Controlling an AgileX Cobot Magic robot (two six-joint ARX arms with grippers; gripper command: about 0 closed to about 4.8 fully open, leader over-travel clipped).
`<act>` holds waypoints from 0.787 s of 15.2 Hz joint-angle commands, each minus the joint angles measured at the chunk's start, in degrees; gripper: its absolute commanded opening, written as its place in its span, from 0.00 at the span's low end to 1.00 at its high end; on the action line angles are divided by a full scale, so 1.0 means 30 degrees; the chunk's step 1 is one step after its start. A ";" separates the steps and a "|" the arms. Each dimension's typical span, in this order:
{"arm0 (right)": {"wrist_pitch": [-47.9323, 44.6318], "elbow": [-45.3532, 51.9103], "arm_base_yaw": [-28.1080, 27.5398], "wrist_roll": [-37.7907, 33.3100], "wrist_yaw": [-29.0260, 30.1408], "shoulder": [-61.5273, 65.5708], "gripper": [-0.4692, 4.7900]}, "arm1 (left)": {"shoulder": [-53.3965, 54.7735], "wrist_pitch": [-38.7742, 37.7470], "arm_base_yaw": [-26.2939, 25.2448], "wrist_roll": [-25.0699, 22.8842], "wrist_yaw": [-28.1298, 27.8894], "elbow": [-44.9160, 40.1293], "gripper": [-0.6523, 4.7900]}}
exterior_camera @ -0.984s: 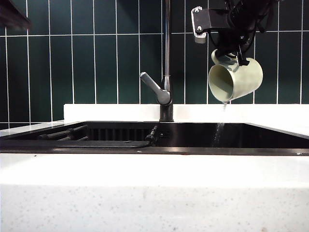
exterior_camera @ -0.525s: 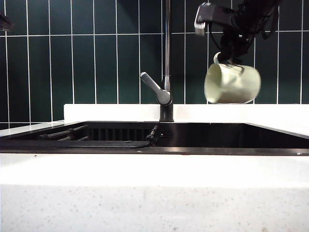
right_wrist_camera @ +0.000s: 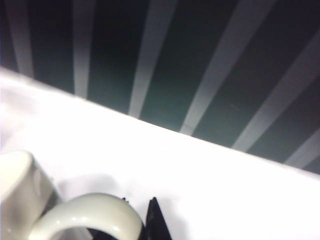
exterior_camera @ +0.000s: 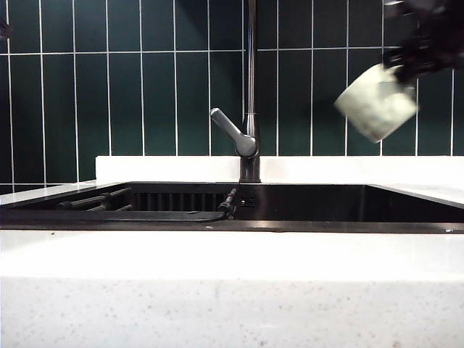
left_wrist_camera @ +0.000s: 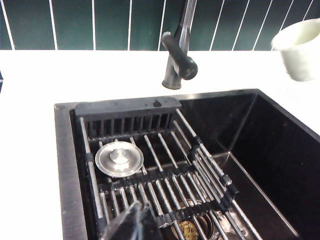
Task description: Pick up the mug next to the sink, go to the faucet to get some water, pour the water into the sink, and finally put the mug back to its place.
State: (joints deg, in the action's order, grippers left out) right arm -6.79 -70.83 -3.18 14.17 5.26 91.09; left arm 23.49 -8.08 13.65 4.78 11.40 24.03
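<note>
The pale cream-green mug (exterior_camera: 377, 103) hangs tilted and motion-blurred high at the right, above the counter beside the black sink (exterior_camera: 304, 204). My right gripper (exterior_camera: 424, 47) holds it from the side. In the right wrist view its dark fingertips (right_wrist_camera: 153, 220) are shut on the mug's handle (right_wrist_camera: 90, 214). The left wrist view shows the mug (left_wrist_camera: 301, 46) with its mouth up, right of the faucet (left_wrist_camera: 179, 60). The faucet (exterior_camera: 251, 87) rises behind the basin, its grey lever (exterior_camera: 232, 133) pointing left. My left gripper (left_wrist_camera: 137, 224) is shut and empty above the sink's slatted rack (left_wrist_camera: 165, 175).
A round metal drain plug (left_wrist_camera: 119, 158) lies on the rack, and a drain (left_wrist_camera: 189, 230) shows under the bars. White speckled counter (exterior_camera: 232, 290) runs along the front and sides. Dark green tiles (exterior_camera: 145, 87) form the back wall.
The mug, tipped on its side and pouring water into the sink a second ago, has swung right and turned back toward upright; the stream has stopped. The left arm drew back out of the top left.
</note>
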 commanded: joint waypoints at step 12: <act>-1.6378 1.2276 -0.2951 -1.0724 -0.1792 0.0780 0.09 | 0.0000 -0.0452 0.0015 -0.0007 0.0066 0.0000 0.11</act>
State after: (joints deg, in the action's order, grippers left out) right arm -52.49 -33.69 -11.94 -16.60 0.01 93.43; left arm 23.44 -10.00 13.65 4.75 11.42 24.01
